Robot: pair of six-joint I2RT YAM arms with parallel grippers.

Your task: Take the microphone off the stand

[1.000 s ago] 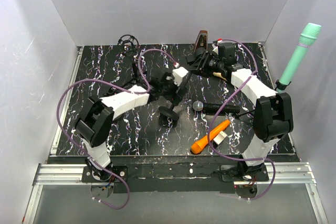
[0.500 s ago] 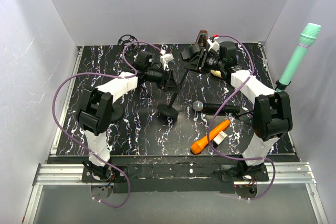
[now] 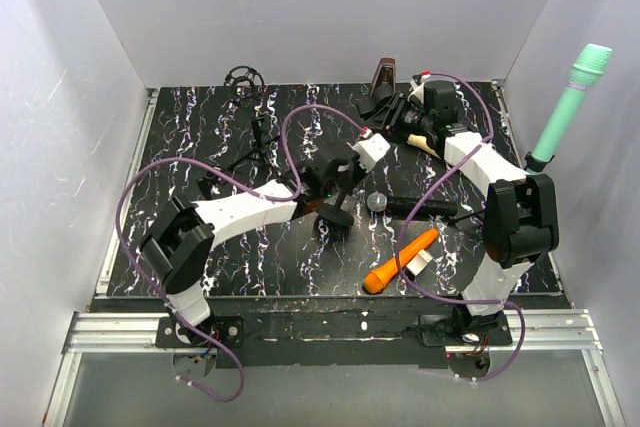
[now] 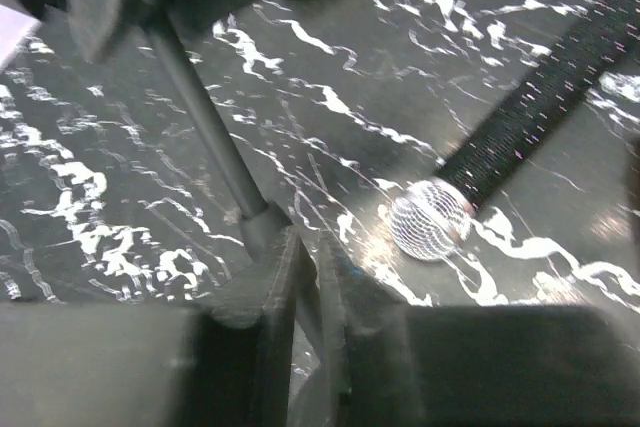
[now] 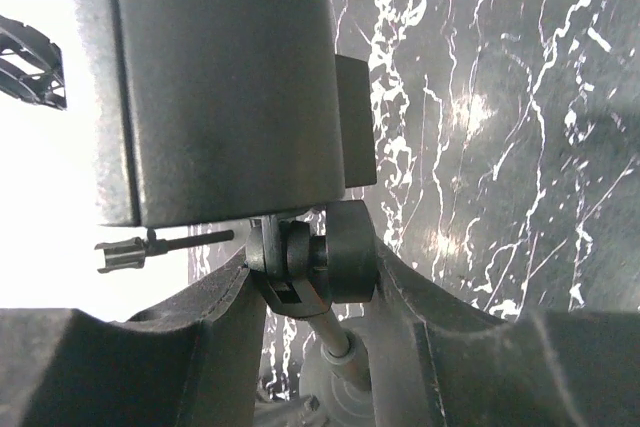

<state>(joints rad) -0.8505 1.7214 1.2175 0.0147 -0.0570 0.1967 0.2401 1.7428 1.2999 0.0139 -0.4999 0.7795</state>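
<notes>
Plainly off its holder, the microphone (image 3: 405, 206) lay flat on the marbled table (image 3: 200, 137), mesh head to the left, just right of the base of the stand (image 3: 335, 215). The left gripper (image 4: 308, 247) was clenched low by the stand's pole; whether it pinched the pole could not be told. The right gripper (image 5: 312, 272) grasped the stand's swivel joint, farther back.
</notes>
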